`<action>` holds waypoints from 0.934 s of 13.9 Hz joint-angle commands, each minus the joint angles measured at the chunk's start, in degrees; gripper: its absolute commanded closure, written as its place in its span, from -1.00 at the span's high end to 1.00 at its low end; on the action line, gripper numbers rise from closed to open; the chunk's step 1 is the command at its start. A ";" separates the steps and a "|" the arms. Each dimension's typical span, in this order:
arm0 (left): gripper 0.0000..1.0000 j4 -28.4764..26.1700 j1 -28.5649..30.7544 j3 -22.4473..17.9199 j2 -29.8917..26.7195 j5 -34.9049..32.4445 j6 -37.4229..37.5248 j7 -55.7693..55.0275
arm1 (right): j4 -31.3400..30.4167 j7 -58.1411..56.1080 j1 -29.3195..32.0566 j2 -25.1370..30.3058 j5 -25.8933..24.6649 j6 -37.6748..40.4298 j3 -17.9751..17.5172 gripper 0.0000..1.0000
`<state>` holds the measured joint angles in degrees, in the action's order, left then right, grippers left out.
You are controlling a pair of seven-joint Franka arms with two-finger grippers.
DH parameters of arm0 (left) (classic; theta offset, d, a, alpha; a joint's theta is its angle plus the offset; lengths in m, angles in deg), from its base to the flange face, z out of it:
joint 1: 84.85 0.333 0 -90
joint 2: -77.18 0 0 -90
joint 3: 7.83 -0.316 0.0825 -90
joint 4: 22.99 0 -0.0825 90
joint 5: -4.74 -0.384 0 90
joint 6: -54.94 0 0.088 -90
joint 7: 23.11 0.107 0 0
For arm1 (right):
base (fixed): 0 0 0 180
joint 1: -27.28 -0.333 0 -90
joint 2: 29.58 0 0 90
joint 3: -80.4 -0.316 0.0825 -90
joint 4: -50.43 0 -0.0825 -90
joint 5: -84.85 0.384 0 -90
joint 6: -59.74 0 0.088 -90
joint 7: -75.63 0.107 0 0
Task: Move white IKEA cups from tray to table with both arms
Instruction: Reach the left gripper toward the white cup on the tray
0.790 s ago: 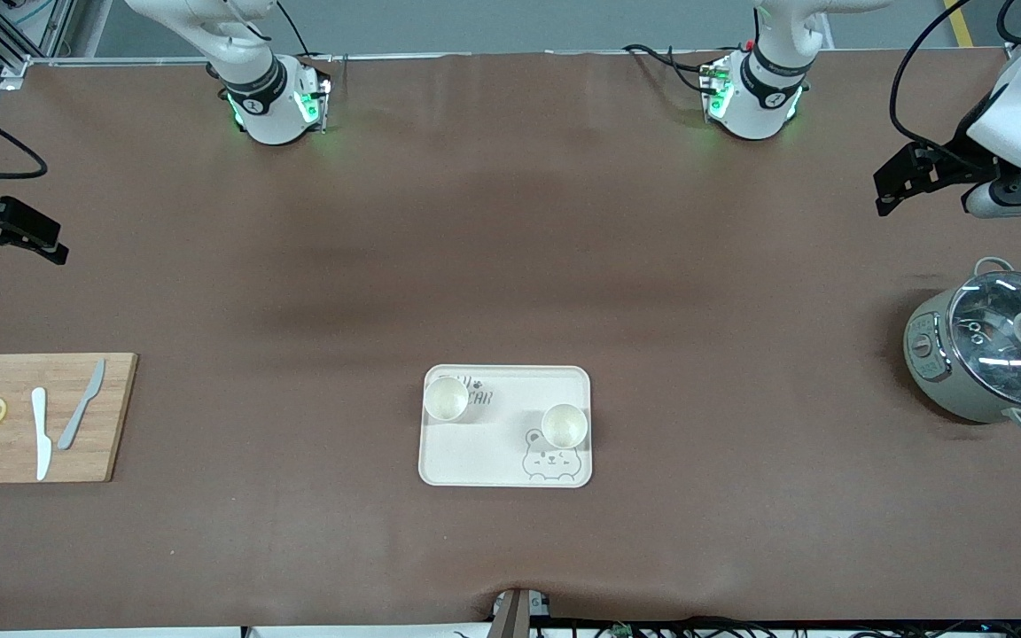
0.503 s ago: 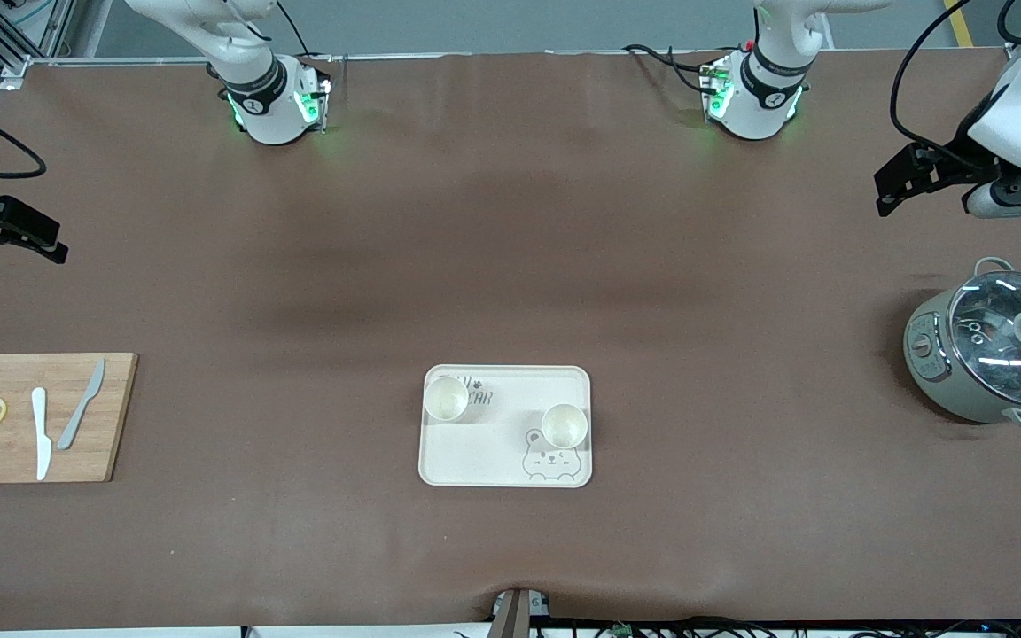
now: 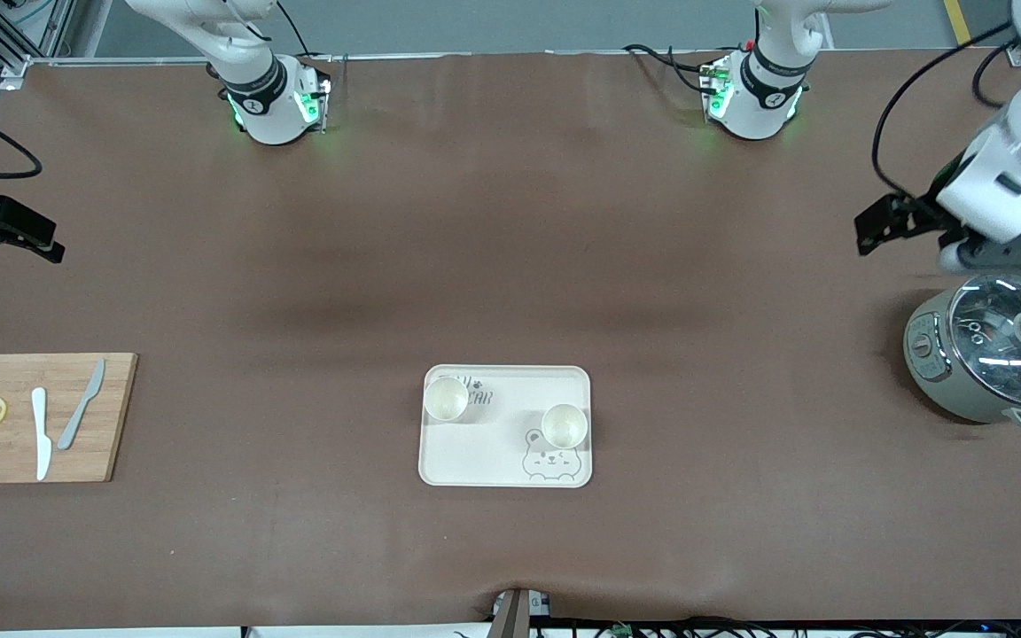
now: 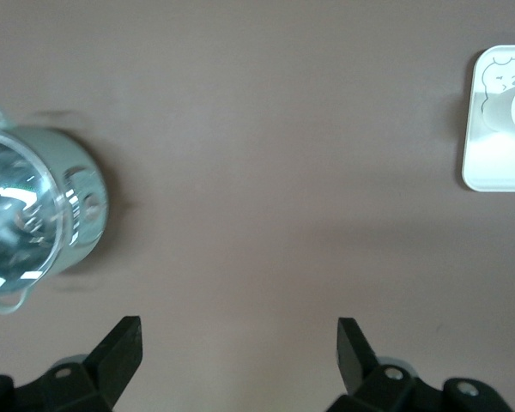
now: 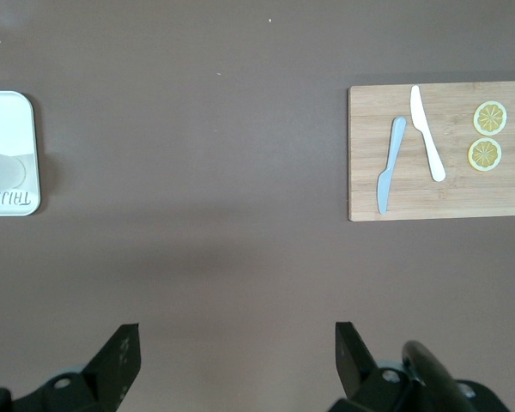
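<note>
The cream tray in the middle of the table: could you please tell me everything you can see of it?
The cream tray is a flat rectangle with rounded corners and a low raised rim; it looks like matte plastic. It bears a printed bear face and some lettering. It lies flat on the brown table, between the cutting board and the pot. Two white cups stand upright on it, apart. Neither gripper touches it.

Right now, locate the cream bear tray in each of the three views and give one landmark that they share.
Front view: the cream bear tray lies mid-table, near the camera, with both white cups on it.
Left wrist view: tray cut off at the picture's edge.
Right wrist view: tray cut off at the picture's edge.
Shared landmark: the tray itself, with a cup on it in each view.
</note>
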<state>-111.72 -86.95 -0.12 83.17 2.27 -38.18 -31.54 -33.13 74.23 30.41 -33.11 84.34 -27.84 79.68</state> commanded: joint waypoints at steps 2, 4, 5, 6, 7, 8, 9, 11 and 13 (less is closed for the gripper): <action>1.00 3.03 -3.95 0.73 10.69 -0.59 -6.53 -3.50 | 0.51 -0.45 0.04 -0.43 0.86 0.22 -0.42 1.00; 1.00 3.03 -4.75 0.81 14.47 -0.51 -11.45 -5.36 | 0.59 -0.62 -0.14 -0.51 0.60 0.04 -0.60 1.00; 1.00 3.03 -4.84 0.99 16.57 0.01 -16.00 -5.71 | 0.59 -0.63 -0.48 -0.86 0.60 -0.22 -0.60 1.00; 1.00 3.03 -5.63 1.34 18.51 0.28 -19.78 -5.98 | 0.68 -0.54 -0.57 -1.74 0.77 -0.40 -0.60 1.00; 1.00 3.12 -7.20 1.34 20.88 0.28 -22.08 -7.20 | 0.68 -0.45 -0.49 -1.83 1.12 -0.40 -0.69 1.00; 1.00 4.16 -8.70 1.34 23.08 0.19 -24.63 -9.30 | 0.60 -0.19 -0.57 -2.01 1.30 -0.57 -0.69 1.00; 1.00 5.91 -10.54 1.25 25.54 -0.15 -27.09 -12.36 | 0.59 -0.19 -0.40 -2.97 1.30 -0.84 -0.69 1.00; 1.00 8.99 -14.49 0.73 30.11 -0.33 -31.75 -20.09 | 0.51 -0.19 -0.49 -4.55 1.30 -2.15 -0.69 1.00; 0.85 10.41 -16.70 0.73 33.72 -0.33 -36.76 -26.61 | 0.51 -0.19 -0.23 -5.08 1.30 -2.24 -0.69 1.00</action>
<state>-105.73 -101.64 1.07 112.46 2.27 -72.16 -53.12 -33.25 74.11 29.87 -37.48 84.67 -29.95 79.01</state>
